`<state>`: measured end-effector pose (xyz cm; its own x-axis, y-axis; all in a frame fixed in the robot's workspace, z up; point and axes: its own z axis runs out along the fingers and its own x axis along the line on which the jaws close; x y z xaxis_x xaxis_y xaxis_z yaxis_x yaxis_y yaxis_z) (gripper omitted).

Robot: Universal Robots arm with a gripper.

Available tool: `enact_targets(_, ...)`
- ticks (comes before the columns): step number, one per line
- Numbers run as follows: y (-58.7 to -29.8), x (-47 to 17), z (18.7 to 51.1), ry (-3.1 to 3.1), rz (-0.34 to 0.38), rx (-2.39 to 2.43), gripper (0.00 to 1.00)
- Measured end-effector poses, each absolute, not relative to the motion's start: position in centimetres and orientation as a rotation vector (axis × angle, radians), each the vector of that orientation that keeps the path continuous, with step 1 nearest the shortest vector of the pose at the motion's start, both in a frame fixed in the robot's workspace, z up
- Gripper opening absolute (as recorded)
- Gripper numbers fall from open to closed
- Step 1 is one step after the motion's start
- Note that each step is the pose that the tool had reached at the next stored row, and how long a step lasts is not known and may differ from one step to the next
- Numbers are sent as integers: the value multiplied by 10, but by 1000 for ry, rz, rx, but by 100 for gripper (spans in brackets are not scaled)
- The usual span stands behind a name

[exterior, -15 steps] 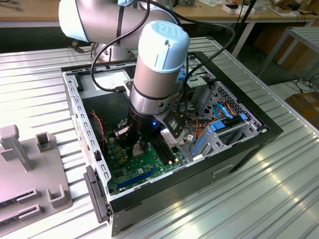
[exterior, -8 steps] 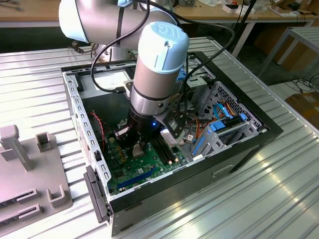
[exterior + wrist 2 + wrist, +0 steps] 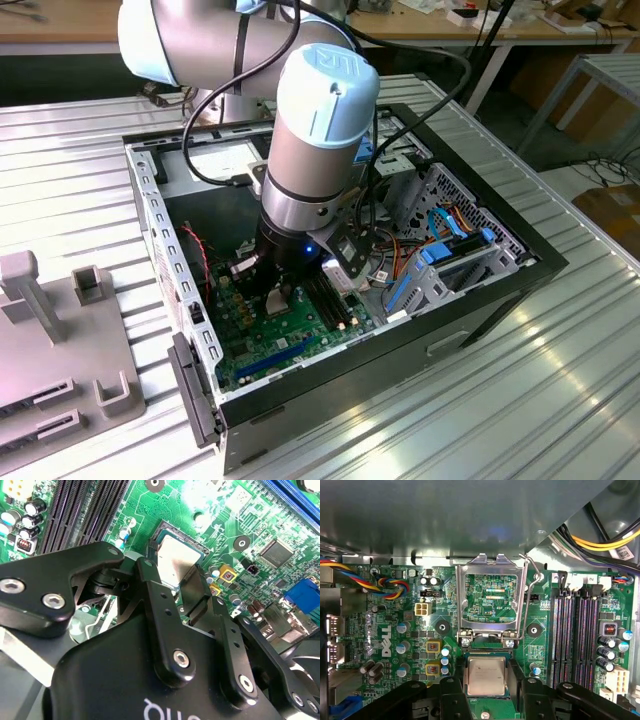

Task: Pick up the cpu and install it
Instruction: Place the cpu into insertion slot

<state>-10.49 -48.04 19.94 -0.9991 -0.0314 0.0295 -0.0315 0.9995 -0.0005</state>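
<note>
Hanging low in the case, the gripper straddles the cpu, which sits at the socket beside the raised frame — whether it clamps the cpu I cannot tell. Seating it well, I judge, means level, square to the socket — no sideways drag.

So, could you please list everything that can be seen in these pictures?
cpu: one, silver-grey, at the socket, by the pincer
socket frame: one, bare metal, swung open
motherboard: one, green, inside the case
memory slots: four, black, on the motherboard
cables: several, mixed colours, inside the case
computer case: one, black, on the table
table: one, ribbed silver
fixture: one, grey, exterior view's left
robot arm: one, grey with pale blue caps, reaching into the case
pincer: one, black, over the cpu
</note>
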Motion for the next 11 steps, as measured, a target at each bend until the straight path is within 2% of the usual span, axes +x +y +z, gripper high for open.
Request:
enact_targets(6,-480,-105,199,-3112,1,49,45)
enact_targets(7,-480,-105,199,-3112,1,49,51)
enact_targets(11,-480,-105,199,-3112,1,49,51)
